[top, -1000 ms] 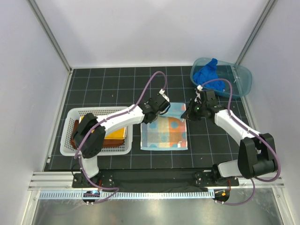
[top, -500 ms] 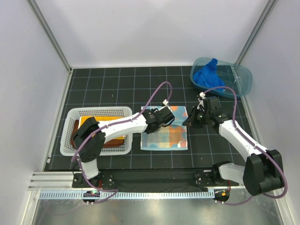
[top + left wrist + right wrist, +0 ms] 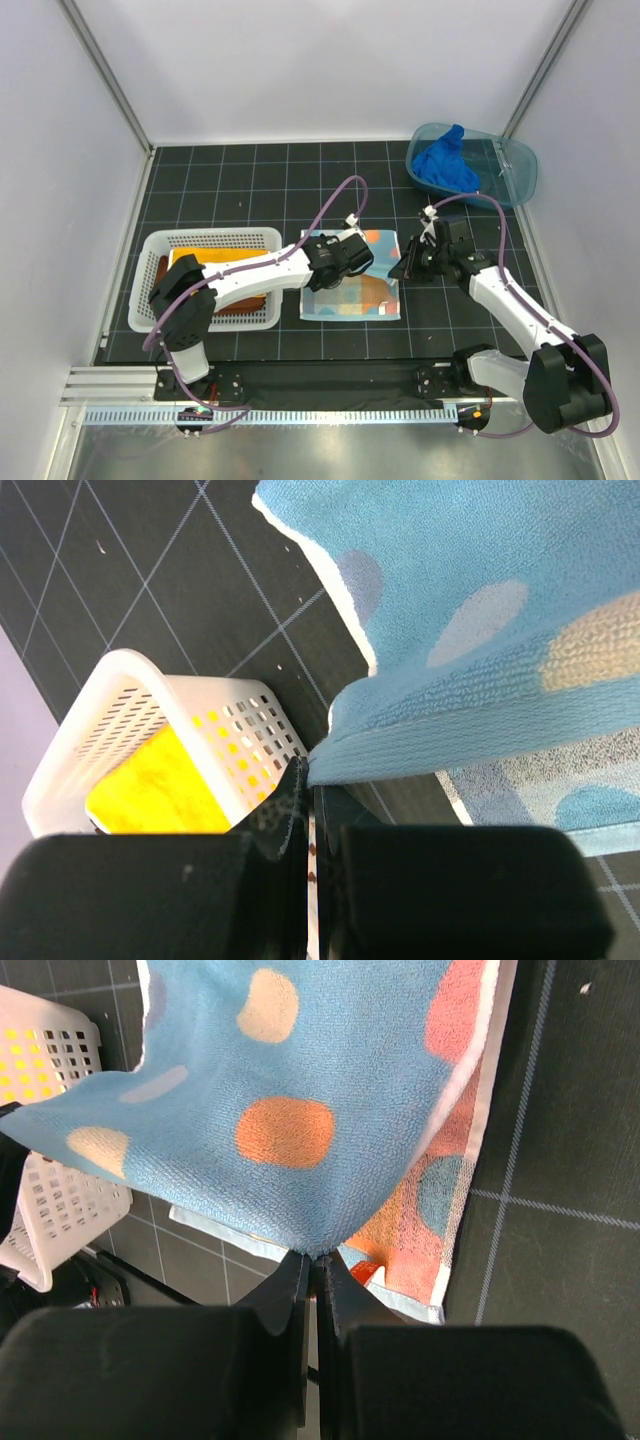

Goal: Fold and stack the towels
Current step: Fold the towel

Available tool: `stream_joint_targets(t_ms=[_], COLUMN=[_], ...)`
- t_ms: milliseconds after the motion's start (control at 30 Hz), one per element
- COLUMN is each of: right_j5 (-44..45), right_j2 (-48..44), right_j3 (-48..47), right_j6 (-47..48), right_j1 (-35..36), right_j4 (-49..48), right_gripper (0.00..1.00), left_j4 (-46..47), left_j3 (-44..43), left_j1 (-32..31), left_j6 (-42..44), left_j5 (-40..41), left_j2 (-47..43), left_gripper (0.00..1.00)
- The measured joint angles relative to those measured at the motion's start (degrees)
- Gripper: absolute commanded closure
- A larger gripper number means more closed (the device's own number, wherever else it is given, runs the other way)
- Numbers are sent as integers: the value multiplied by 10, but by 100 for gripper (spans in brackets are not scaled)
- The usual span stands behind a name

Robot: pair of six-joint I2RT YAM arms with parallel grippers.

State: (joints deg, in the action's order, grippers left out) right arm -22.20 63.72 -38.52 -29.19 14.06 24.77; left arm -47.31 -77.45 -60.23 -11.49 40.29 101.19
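Between left claw (image 3: pixel 310 767) and right claw (image 3: pixel 313 1257), spotted towel (image 3: pixel 352 301) stretches left-right.

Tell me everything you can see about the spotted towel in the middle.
The spotted towel is light-blue terry with orange, cream and grey-blue spots and a white hem. Its near part lies flat on the black gridded mat. Its far edge is lifted, pinched at its corners by the left gripper and right gripper.
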Motion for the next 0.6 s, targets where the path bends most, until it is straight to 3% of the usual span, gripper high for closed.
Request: stream_joint_targets(t_ms=[167,300,533,600], right_j5=[-5,-5,4,9], right_j2=[-1,-2,-2,-2], right_j3=[16,34,59,64], right_j6=[-3,-8,-20,-24], right_j1=[3,6,17,21], right_j4=[-5,-6,-7,-5], right_gripper=[99,98,66,62], left_j4=[-16,-27,-42,-43], left_j3=[0,0,3,6], left_j1=[-11,-22,-37,-38], left_j6=[-11,-27,-63,-76], left_j5=[7,6,-5,-14], left_j2=[0,4,21,21], left_gripper=[99,89,71,65])
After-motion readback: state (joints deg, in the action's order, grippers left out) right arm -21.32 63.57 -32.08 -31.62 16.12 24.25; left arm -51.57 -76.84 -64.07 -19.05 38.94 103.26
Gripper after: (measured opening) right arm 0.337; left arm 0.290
